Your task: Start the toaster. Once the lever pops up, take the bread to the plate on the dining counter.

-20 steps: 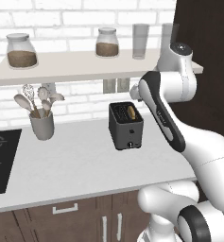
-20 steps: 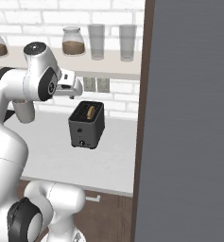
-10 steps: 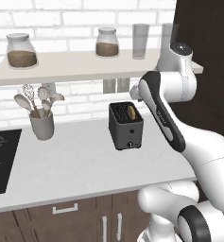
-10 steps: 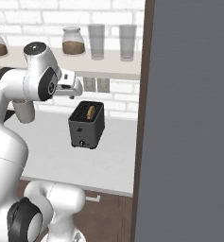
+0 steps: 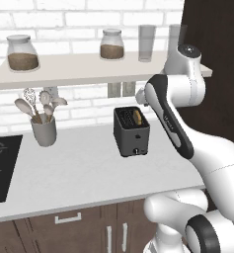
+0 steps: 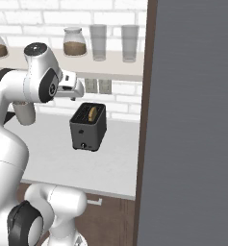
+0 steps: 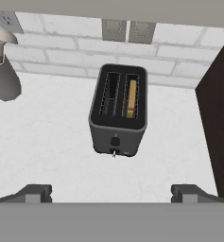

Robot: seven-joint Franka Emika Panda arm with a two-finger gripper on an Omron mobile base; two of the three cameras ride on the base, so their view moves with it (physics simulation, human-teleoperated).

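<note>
My pincer [image 7: 111, 191] spread wide above the toaster [image 7: 118, 111], hand view reveals bread [image 7: 131, 99] deep in right slot, lever [image 7: 115, 141] on its narrow face; base views add shelf jars [image 5: 112, 45]

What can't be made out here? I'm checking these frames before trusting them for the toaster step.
- Bread: sunk in the toaster slot, just its top edge shows, all views.
- Lever: too small to judge its position, base views.
- Utensil cup: cut by the hand view's left edge.

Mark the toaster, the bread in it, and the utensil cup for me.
toaster [image 7: 117, 137]: hand view, on its dark narrow front face.
bread [image 7: 131, 99]: hand view, on the slice's top edge in the right slot.
utensil cup [image 5: 44, 132]: left base view, on its grey side.
</note>
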